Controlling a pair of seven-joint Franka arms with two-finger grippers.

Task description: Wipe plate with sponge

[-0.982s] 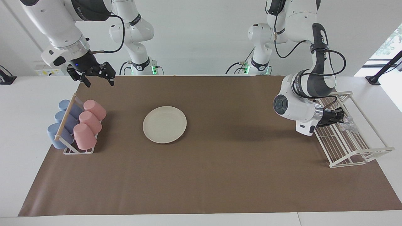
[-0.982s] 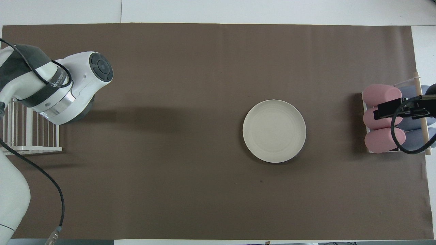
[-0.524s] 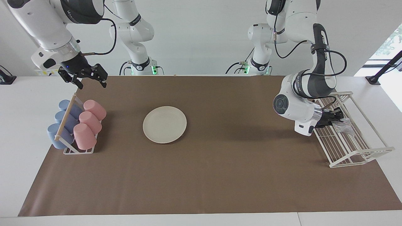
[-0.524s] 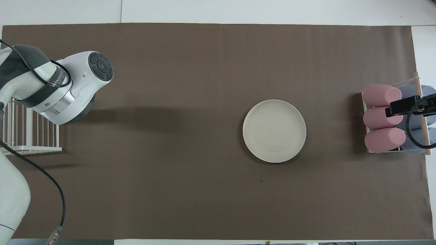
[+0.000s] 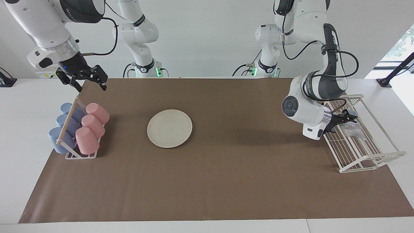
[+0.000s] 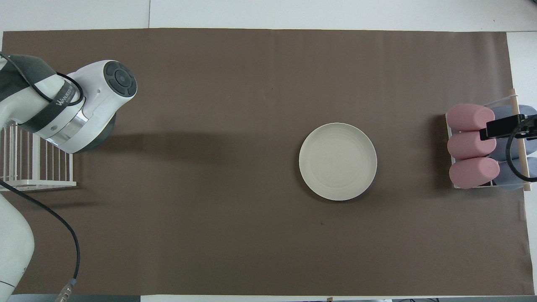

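The right gripper (image 5: 87, 83) hangs in the air high over the cup holder, at the right arm's end of the white table (image 5: 19, 136). Its jaws are spread wide with nothing between them, and that arm waits.

At that same end lies the white wire cup holder with a wooden rail (image 5: 81, 156). It carries three pink plastic cups (image 5: 92, 124) lying on their sides next to three pale blue plastic cups (image 5: 64, 126); the pink ones are on the side toward the plate.

At the left arm's end of the table lies a long white wire dish rack (image 5: 365, 159). The left gripper (image 5: 343, 119) is low over the part of this rack nearer to the robots, its jaws spread and gripping nothing. The small silvery, glittery mesh sponge (image 5: 353, 128) lies on the rack's wires just beside the fingertips; whether a fingertip touches it cannot be told. In the overhead view the arm's wrist covers both the gripper and the sponge.

The round, shallow cream-white plate (image 5: 169, 128) lies flat on the mat between the two racks, nearer to the cup holder and well apart from the sponge. Nothing lies on it.

The stretch of mat farthest from the robots is plain brown paper.
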